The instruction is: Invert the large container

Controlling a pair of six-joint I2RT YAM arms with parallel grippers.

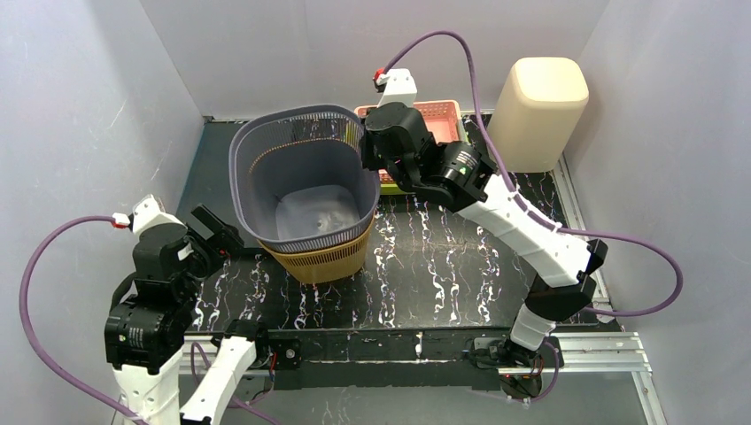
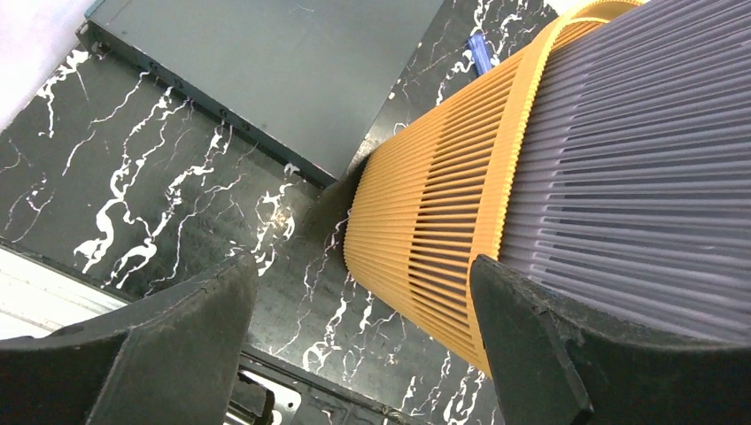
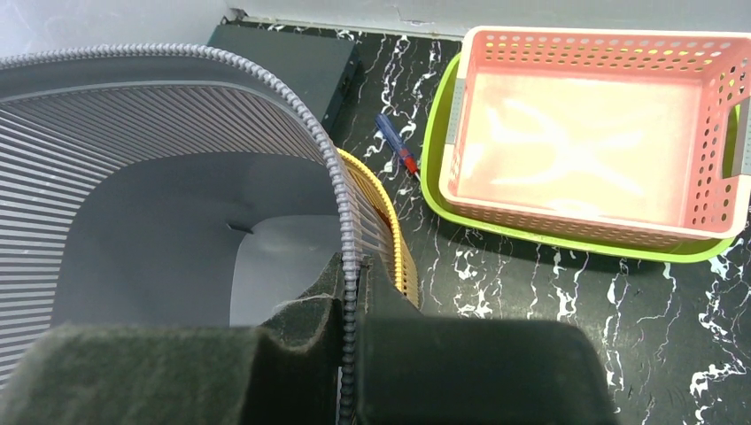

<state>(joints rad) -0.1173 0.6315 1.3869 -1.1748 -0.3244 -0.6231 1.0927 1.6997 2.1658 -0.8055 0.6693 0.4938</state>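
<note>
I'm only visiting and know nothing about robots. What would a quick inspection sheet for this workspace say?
Surface: black marbled table; no spills seen.
Job's things: grey basket, mouth up, nested in a yellow basket; not yet turned over.
Clutter: pink basket in a green tray, blue screwdriver, cream bin, dark flat box.
Grippers: right gripper shut on the grey basket's rim; left gripper open beside the yellow basket, holding nothing.
Cables: purple cables loop off both arms; no snag seen.
Surroundings: pale walls on three sides.
</note>
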